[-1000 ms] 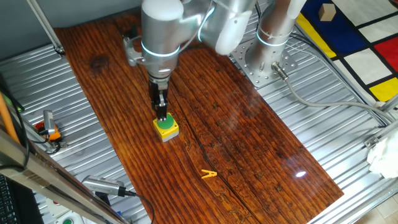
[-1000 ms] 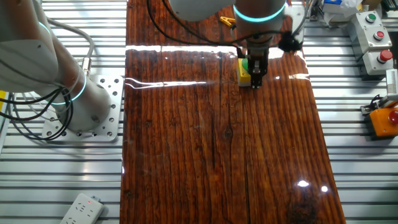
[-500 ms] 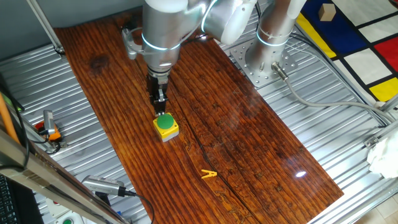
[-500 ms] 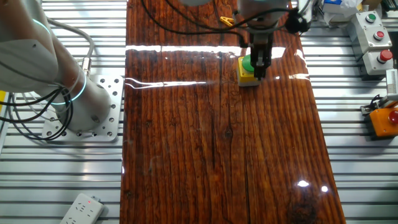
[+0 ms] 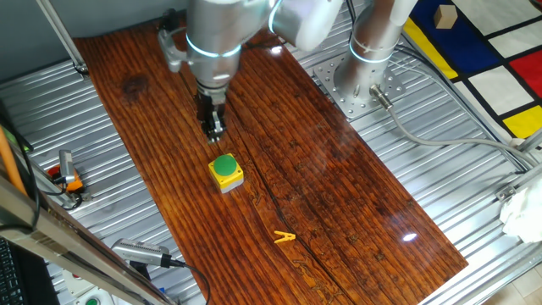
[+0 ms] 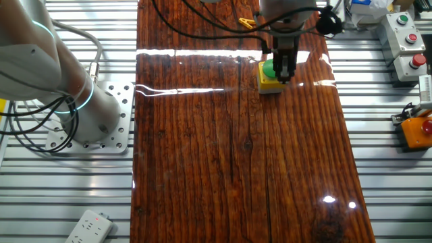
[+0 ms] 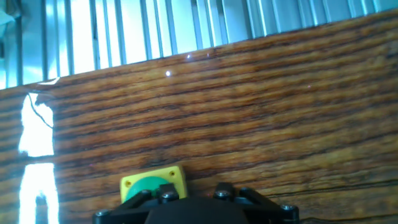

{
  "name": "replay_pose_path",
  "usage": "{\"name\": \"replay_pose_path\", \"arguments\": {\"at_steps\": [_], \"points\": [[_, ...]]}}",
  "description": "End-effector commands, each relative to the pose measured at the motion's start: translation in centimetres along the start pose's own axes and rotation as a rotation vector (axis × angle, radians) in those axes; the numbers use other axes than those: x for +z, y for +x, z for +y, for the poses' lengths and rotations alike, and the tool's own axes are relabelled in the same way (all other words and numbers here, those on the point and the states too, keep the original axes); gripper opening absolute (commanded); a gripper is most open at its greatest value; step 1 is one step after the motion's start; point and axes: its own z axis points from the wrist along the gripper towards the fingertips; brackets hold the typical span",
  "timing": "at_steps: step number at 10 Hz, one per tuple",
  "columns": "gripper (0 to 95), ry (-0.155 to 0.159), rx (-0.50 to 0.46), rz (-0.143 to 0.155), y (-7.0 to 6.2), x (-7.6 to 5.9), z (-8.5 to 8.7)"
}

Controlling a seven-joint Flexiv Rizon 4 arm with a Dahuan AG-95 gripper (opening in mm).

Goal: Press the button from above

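Note:
The button [image 5: 225, 164] is a green dome in a yellow square box [image 5: 235, 179] on the wooden board [image 5: 322, 186]. My gripper [image 5: 214, 130] hangs above it, a short way up and toward the back, clear of the dome. Its fingertips are partly open with a gap between them, and hold nothing. In the other fixed view the fingers [image 6: 284, 66] stand in front of the button [image 6: 268, 67] and cover part of it. In the hand view the button [image 7: 144, 186] sits at the bottom edge behind the dark gripper body [image 7: 199, 208]; the fingertips are in view there.
A thin yellow clothespin [image 5: 284, 237] lies on the board nearer the front, and also shows in the other fixed view [image 6: 247, 22]. The arm's base [image 5: 364, 80] stands on the ribbed metal table to the right. Tools and cables lie along the left edge [image 5: 68, 174].
The gripper was down on the green dome a second ago. It has lifted straight off it and now hangs above; the button box has not moved.

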Motion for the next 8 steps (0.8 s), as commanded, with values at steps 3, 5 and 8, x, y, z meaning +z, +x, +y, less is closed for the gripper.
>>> {"name": "replay_pose_path", "arguments": {"at_steps": [3, 5, 8], "points": [[0.0, -0.002, 0.031, 0.018, -0.2, -1.0, -2.3], [0.0, -0.004, 0.056, 0.027, -0.1, -1.3, -3.5], [0.0, -0.001, 0.068, 0.046, 0.3, -1.7, -5.3]]}}
